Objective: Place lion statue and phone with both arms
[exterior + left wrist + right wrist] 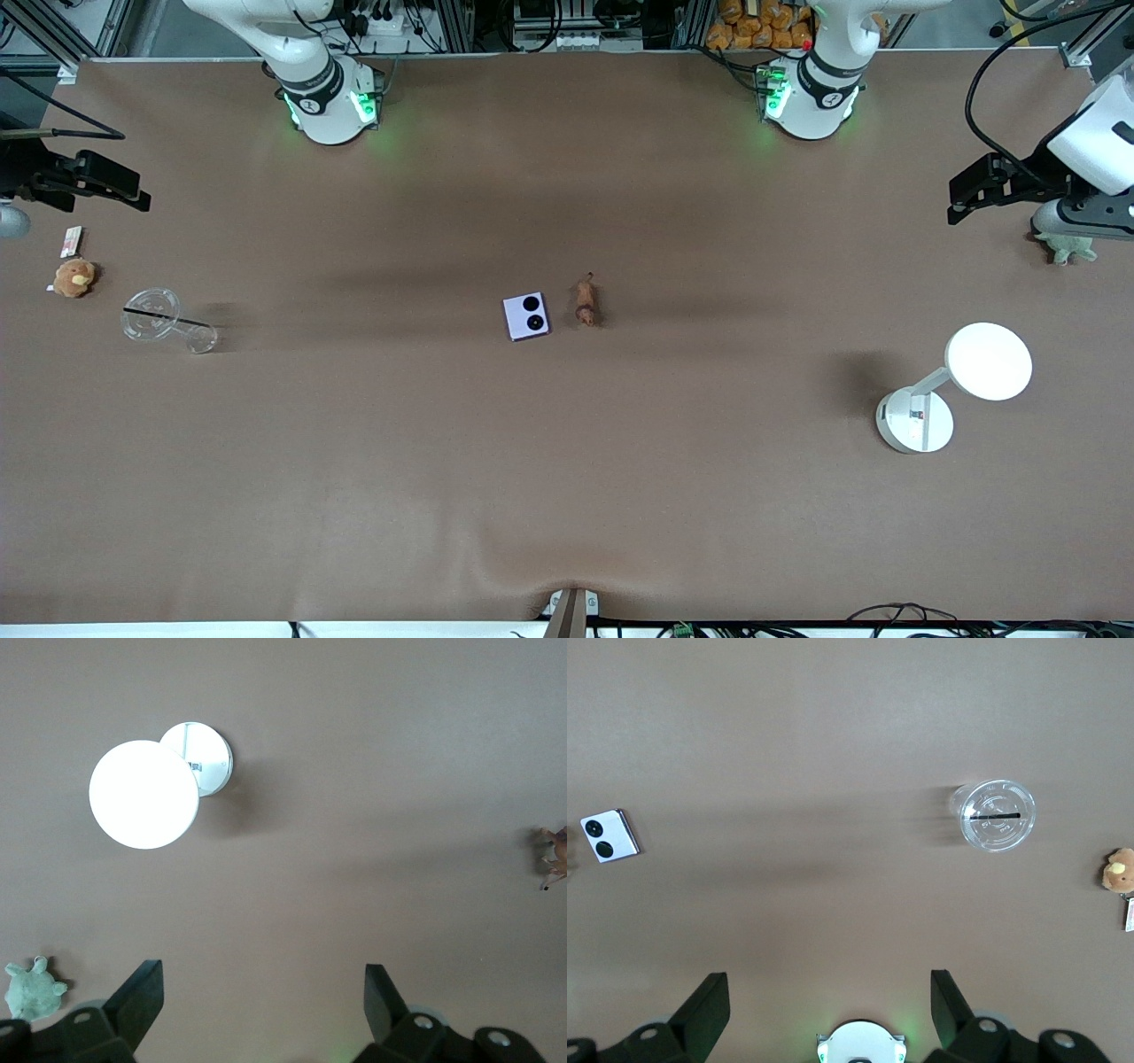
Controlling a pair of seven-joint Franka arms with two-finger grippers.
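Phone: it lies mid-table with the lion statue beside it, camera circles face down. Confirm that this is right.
Not quite. The phone does lie mid-table with the lion statue beside it, but its two black camera circles face up, not down. The front view shows them plainly, and the right wrist view agrees.

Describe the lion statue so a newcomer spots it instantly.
Start at the middle of the brown table. A square pale-lavender flip phone with two black camera circles lies there; right beside it, toward the left arm's end, apart from it, is the tiny brown four-legged lion statue. It is slimmer and darker than the round tan plush toy at the right arm's end.
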